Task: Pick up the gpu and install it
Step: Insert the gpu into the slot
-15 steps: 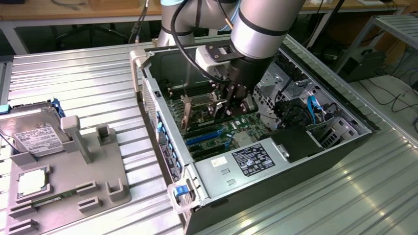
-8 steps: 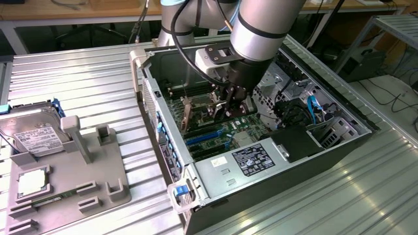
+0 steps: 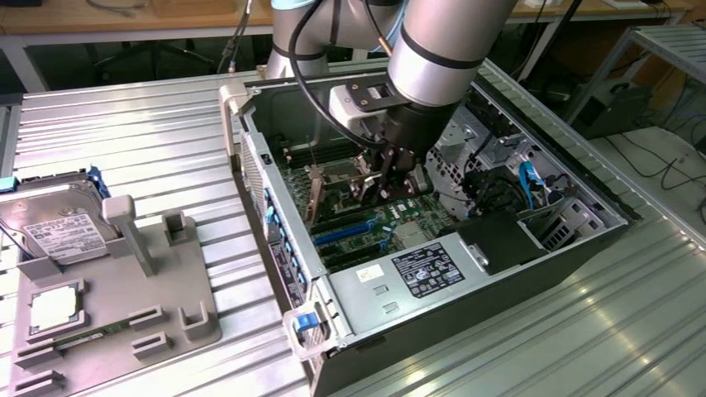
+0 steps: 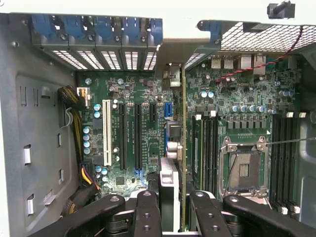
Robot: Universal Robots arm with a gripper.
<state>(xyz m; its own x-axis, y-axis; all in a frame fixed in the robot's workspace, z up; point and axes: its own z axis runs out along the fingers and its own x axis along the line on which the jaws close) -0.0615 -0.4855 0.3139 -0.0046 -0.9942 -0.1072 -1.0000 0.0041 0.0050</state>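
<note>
Standing edge-on, the gpu (image 4: pixel 183 123) sits clamped inside the gripper (image 4: pixel 173 200).

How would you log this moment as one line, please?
phase: install | gripper: shut on gpu | place: inside computer case, gpu edge-on above motherboard | seated: cannot tell

gpu (image 4: pixel 183 123) edge-on — faces unseen, claw (image 4: pixel 175 196) base cropped, hard drive (image 3: pixel 55 231) label unreadable

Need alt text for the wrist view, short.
The claw grips a thin green graphics card edge-on over the motherboard inside an open computer case. The card appears between the long expansion slots and the processor socket.
</note>
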